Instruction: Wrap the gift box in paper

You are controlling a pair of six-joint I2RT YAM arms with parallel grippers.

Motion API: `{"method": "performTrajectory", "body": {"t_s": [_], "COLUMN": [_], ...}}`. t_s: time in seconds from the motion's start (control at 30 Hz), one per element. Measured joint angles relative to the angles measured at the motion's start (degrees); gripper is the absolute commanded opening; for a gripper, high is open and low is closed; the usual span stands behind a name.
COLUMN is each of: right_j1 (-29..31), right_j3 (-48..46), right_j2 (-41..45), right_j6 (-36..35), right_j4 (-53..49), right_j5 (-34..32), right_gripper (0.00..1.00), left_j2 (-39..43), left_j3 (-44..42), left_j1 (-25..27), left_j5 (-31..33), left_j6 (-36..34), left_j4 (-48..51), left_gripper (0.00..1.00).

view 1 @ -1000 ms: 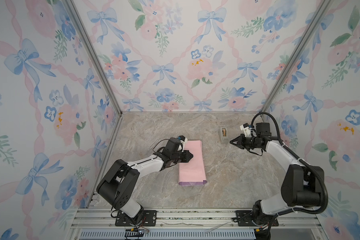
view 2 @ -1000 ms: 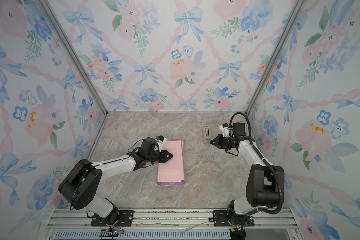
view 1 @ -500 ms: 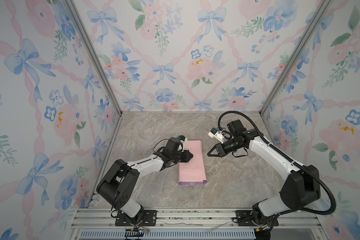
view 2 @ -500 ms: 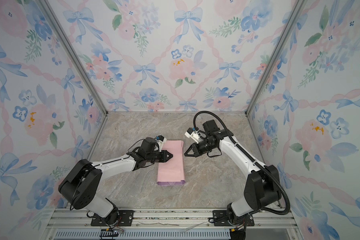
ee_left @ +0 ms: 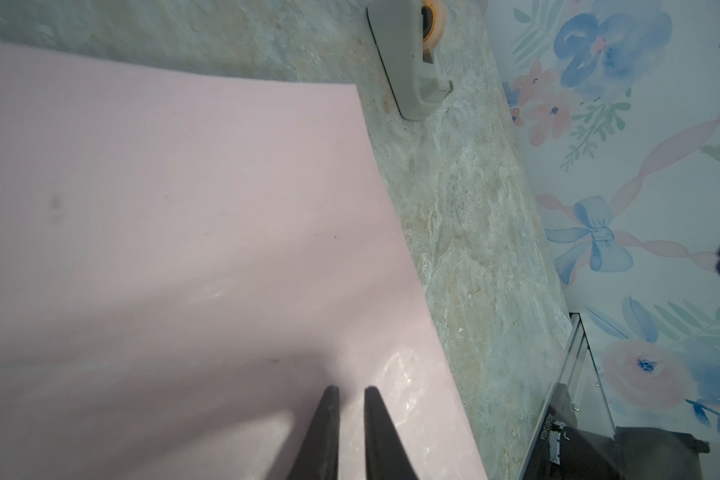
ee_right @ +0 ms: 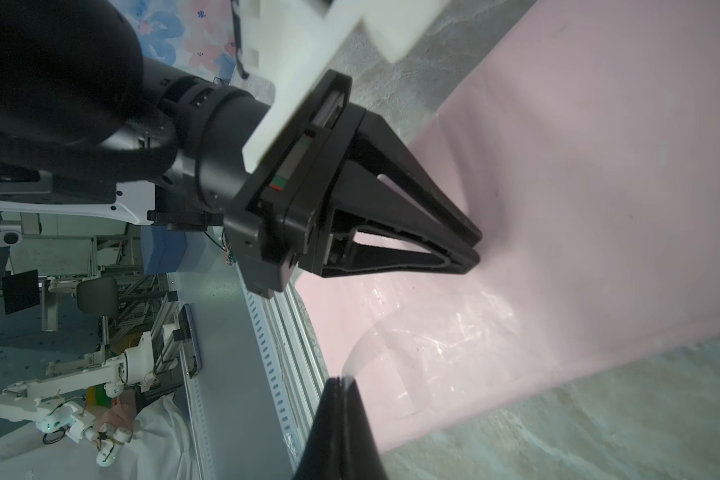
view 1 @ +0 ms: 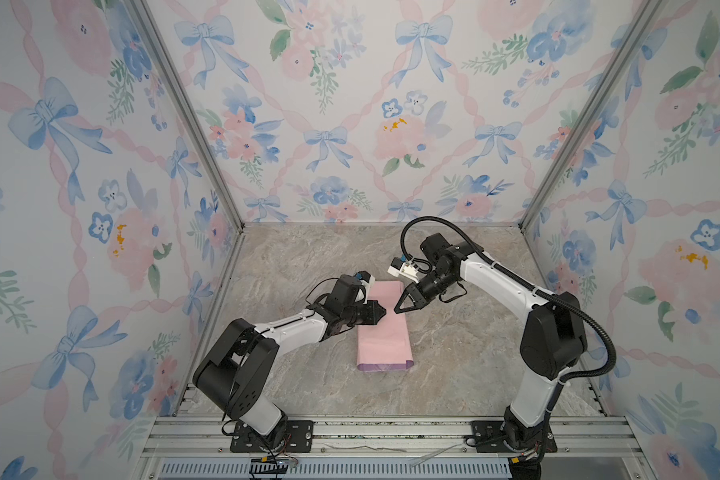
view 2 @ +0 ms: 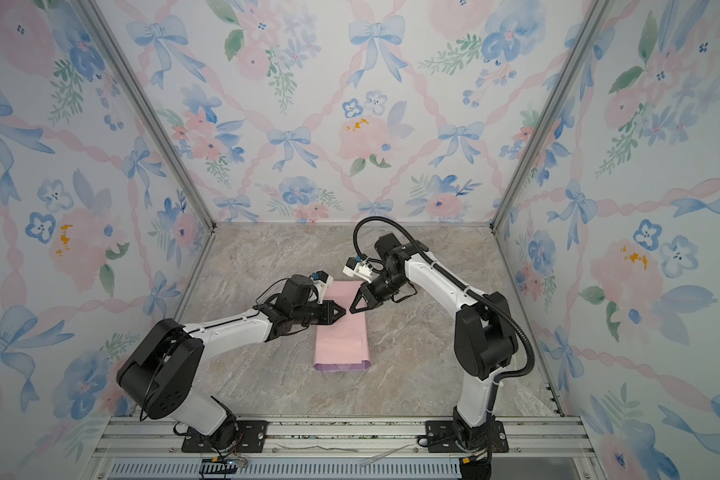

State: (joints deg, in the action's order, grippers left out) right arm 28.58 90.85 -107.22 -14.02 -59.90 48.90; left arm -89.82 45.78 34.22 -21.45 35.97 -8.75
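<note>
Aluminium rail (view 1: 391,428) at the near edge carries both arm bases. Beyond it, on the marble-patterned table (view 1: 466,353), lies the paper (view 1: 385,336) (view 2: 341,332). It is folded over into a long flat sleeve, pale pink face up, with a lilac strip showing at its near end. The sleeve's inside is hidden, and the gift box shows in no view, so I cannot tell whether it is in there.

About midway along the sleeve, the left gripper (view 1: 382,312) (ee_left: 350,390) holds its tips above the pink surface. Only a narrow gap stands between its fingers, and nothing shows between them.

Just beside it, over the paper's right edge, the right gripper (view 1: 396,309) (ee_right: 344,380) has its fingers closed tight on a strip of clear tape (ee_right: 356,349). The strip curls up from the tips above the paper.

Farther back, the left wrist view shows a grey-beige tape dispenser (ee_left: 408,62) standing on the table. It sits a little apart from the paper's corner and holds an orange-cored roll (ee_left: 431,16). Flowered wallpaper (view 1: 350,124) closes the back.
</note>
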Motion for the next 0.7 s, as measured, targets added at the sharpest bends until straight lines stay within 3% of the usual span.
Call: {"method": "performTrajectory", "body": {"t_s": [0.37,0.7], "right_j1": [-0.76,-2.91], "right_j3": [1.44,1.44], "right_j2": [-8.83,-9.27], "right_j6": [-1.49,-1.68], "right_j4": [-2.75,-4.22], "right_j5": [-0.09,-0.94], "right_gripper": [0.0,0.0], "left_j2": [0.0,0.0], "left_j3": [0.11,0.63], "left_j1": [0.0,0.15], "left_j5": [0.0,0.0], "left_j6": [-0.02,-0.02], "left_j4": [0.11,0.31], "left_gripper": [0.15,0.16]}}
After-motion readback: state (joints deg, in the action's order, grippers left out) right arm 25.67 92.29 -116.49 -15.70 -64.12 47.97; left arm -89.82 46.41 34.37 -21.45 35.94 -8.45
